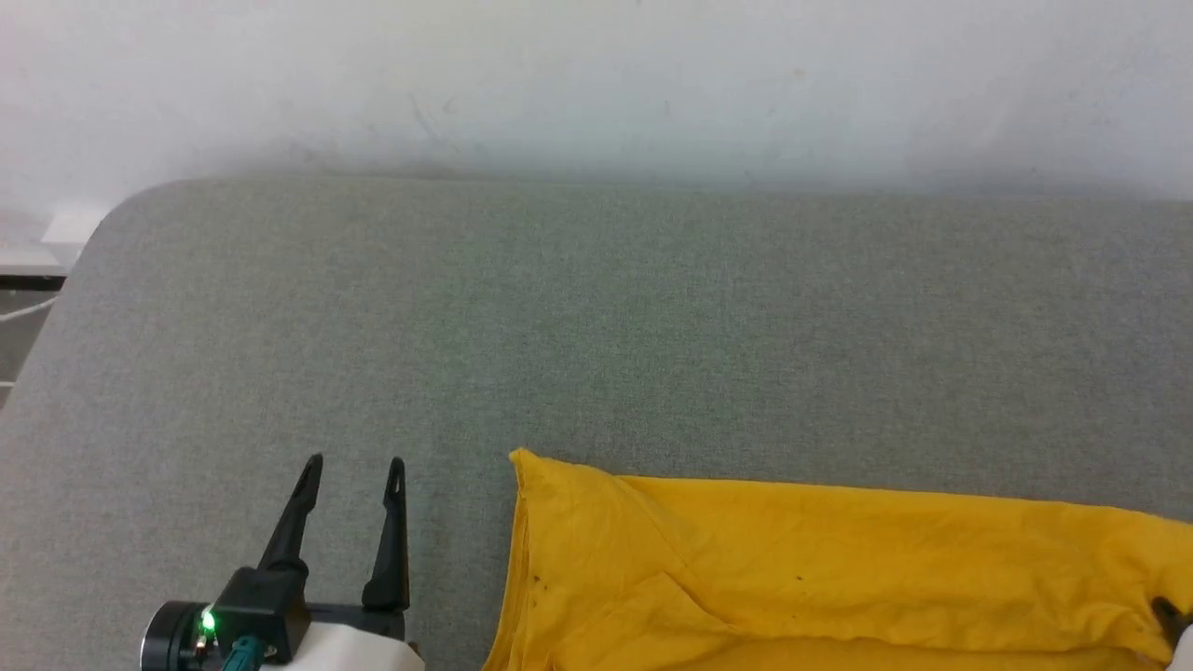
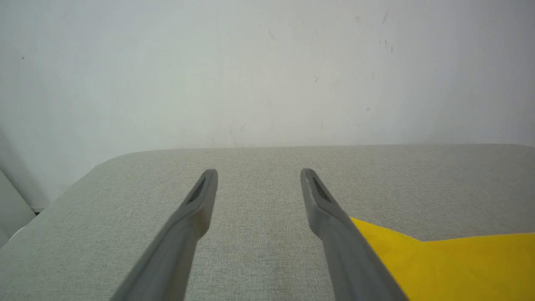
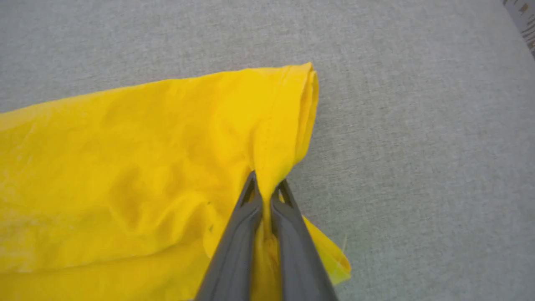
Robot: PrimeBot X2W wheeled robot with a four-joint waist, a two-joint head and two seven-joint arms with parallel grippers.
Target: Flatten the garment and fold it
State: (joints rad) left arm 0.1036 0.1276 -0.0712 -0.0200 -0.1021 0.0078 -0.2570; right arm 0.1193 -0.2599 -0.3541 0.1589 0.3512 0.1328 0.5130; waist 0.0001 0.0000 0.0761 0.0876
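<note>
Garment (image 1: 792,559), plain yellow and creased, lies folded, its edge pinched by right gripper (image 3: 266,180); left gripper (image 1: 354,463) spread wide.

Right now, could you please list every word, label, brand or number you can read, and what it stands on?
None can be read. The garment shows plain yellow cloth, no tag or print. The grey surface, the wall and the left gripper carry no lettering.
</note>
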